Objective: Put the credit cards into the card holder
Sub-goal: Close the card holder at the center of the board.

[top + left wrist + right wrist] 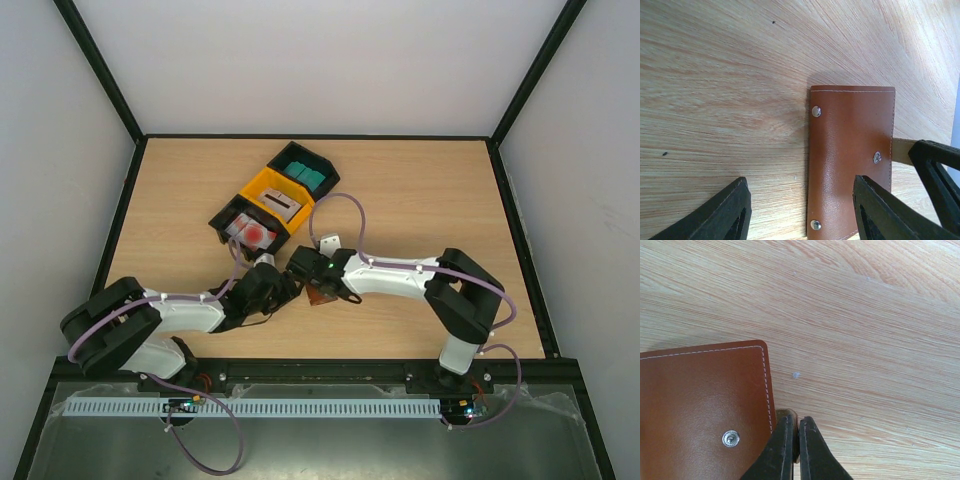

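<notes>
Currently, on my left wrist feed, the card holder lies flat on the wooden surface, smooth brown leather face up and three metal snaps showing. Its long axis runs up and down that picture, with the stitched short edge pointing away from the camera. The left gripper hangs low with its jaws apart. One finger is over bare wood and the other overlaps the holder's near corner, and I cannot tell whether it touches. The right gripper has its jaws pinched tight on a narrow tan tab that sticks out sideways from the holder's long edge, beside a snap. Overhead, the holder sits near the front of the surface where the two wrists meet, just in front of a diagonal row of three bins, two black and one yellow. The credit cards rest in those bins: white-and-red in the nearest, grey in the yellow, teal in the farthest. From above the arms cover most of the holder, so I cannot read its heading there.
</notes>
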Controlling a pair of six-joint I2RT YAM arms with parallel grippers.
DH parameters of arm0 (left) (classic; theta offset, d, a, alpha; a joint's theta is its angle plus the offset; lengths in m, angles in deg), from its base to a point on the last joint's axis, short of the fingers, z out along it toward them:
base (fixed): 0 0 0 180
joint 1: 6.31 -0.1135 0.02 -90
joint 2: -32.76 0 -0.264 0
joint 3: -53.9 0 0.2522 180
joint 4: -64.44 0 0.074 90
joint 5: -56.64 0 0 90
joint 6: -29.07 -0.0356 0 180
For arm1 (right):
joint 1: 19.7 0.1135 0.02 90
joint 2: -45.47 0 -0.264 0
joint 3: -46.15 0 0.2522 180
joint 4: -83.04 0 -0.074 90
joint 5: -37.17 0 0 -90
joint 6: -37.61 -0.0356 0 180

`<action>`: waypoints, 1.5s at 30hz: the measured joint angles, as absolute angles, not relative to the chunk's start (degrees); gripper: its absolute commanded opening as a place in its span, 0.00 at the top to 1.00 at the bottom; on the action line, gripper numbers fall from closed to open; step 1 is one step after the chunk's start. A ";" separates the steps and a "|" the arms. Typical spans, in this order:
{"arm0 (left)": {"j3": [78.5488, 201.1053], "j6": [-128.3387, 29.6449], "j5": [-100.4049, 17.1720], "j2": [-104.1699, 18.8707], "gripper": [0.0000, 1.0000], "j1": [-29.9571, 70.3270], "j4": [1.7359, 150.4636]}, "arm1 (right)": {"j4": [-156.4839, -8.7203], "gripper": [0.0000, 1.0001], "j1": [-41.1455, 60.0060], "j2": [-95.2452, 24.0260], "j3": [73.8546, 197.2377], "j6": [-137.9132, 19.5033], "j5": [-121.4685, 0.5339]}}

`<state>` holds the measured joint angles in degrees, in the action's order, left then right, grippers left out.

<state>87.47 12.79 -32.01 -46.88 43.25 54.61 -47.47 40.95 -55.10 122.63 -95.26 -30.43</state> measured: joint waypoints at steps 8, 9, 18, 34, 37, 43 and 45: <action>86.73 12.98 -32.93 -47.75 0.39 43.71 51.22 | -51.41 0.98 40.77 -51.37 119.83 -94.13 -36.51; 86.73 13.00 -33.17 -48.17 0.39 43.90 50.54 | -52.43 0.98 40.55 -50.82 119.02 -93.86 -37.82; 88.80 13.31 -35.33 -55.01 0.56 45.28 44.07 | -60.15 0.98 37.58 -48.11 113.80 -91.68 -46.91; 90.88 13.70 -34.24 -56.91 0.66 46.55 46.19 | -64.19 0.98 35.15 -48.17 112.51 -91.26 -50.76; 90.90 13.70 -34.22 -56.91 0.66 46.55 46.22 | -63.97 0.98 35.15 -48.44 112.58 -91.15 -49.91; 91.01 13.68 -34.00 -56.93 0.66 46.68 46.41 | -63.62 0.98 35.15 -48.77 112.75 -90.48 -48.90; 91.12 13.68 -33.93 -57.04 0.66 46.77 46.41 | -63.62 0.98 35.15 -49.07 112.79 -90.15 -48.82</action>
<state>91.12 13.68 -33.93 -57.04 46.77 46.41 -63.62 35.15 -49.07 112.79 -90.15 -48.82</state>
